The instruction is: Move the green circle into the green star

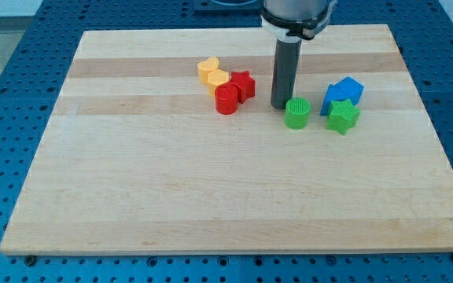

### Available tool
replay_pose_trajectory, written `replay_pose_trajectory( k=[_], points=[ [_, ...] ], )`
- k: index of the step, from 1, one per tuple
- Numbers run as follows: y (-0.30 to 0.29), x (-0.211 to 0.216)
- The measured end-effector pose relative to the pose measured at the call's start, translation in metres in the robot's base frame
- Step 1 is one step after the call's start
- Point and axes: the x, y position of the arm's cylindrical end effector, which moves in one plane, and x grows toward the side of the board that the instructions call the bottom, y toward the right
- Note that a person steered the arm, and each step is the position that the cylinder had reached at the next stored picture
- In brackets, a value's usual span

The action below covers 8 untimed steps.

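Observation:
The green circle [296,113] is a short green cylinder right of the board's middle. The green star [343,116] lies a short gap to its right, apart from it. My tip [279,106] rests on the board just left of and slightly above the green circle, very close to it or touching it; I cannot tell which. The dark rod rises straight up from there to the arm at the view's top.
A blue block [344,91] sits just above the green star, touching it. A cluster to the left holds a red circle [226,100], a red star [243,84], a yellow heart [208,69] and an orange-yellow block [218,79]. The wooden board [211,196] ends near every frame edge.

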Motion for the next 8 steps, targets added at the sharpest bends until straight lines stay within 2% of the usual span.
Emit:
replay_pose_trajectory(
  k=[2,5,8],
  points=[
    [-0.037,0.0],
    [-0.028,0.024],
    [-0.009,0.024]
  ],
)
